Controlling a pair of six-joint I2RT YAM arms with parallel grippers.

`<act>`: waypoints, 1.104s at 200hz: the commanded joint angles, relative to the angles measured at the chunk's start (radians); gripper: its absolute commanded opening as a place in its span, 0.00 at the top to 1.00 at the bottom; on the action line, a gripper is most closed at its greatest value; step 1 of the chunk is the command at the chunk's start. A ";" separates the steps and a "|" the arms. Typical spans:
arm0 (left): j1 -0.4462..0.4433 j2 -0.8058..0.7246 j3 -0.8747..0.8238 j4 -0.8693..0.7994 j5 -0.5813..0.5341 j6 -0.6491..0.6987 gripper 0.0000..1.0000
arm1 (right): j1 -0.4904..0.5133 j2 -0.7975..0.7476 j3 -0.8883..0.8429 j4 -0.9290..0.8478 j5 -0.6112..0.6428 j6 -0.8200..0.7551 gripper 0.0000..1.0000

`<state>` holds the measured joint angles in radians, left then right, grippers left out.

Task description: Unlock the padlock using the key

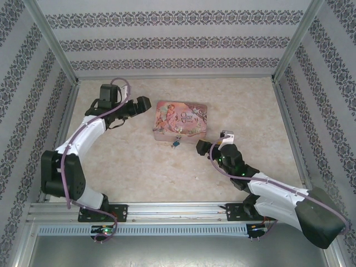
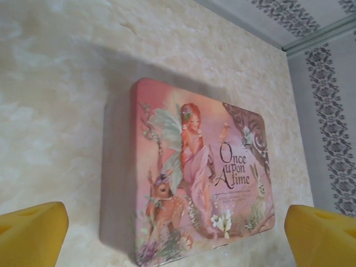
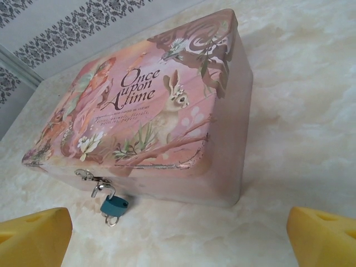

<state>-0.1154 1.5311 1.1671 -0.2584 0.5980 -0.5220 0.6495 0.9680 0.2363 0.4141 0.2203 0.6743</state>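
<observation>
**Both hands empty, padlock still closed on the box**

You are at the approach step. The left hand (image 2: 177,233) and the right hand (image 3: 179,239) both stand spread wide, gripping nothing. The padlock (image 3: 114,204) hangs from the hasp (image 3: 86,176) on the front wall of the pink box (image 3: 167,111), low by the tabletop (image 3: 311,111). Its long axis slants down from shackle to base, with the base toward the tabletop. A small silvery loop (image 3: 111,221) shows beneath; whether it belongs to the key cannot be told. The next move probably calls for steadying the lock body.
</observation>
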 commanded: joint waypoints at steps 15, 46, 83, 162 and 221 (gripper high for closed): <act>0.012 0.109 0.083 -0.007 0.145 0.015 0.00 | -0.010 -0.048 0.028 -0.147 -0.026 0.049 0.02; 0.010 0.184 0.103 0.026 0.215 -0.004 0.00 | -0.014 -0.048 0.011 -0.136 -0.072 0.109 0.02; -0.003 0.262 0.124 0.028 0.225 0.017 0.00 | -0.016 0.044 0.049 -0.101 -0.193 0.128 0.01; -0.033 0.404 0.195 0.001 0.256 0.037 0.09 | -0.021 0.330 0.158 0.092 -0.309 0.182 0.01; -0.057 0.456 0.191 -0.022 0.250 0.060 0.14 | -0.045 0.441 0.185 0.191 -0.310 0.218 0.02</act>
<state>-0.1558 1.9648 1.3453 -0.2516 0.8371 -0.4999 0.6224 1.3796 0.4107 0.5293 -0.0811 0.8597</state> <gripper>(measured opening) 0.877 0.984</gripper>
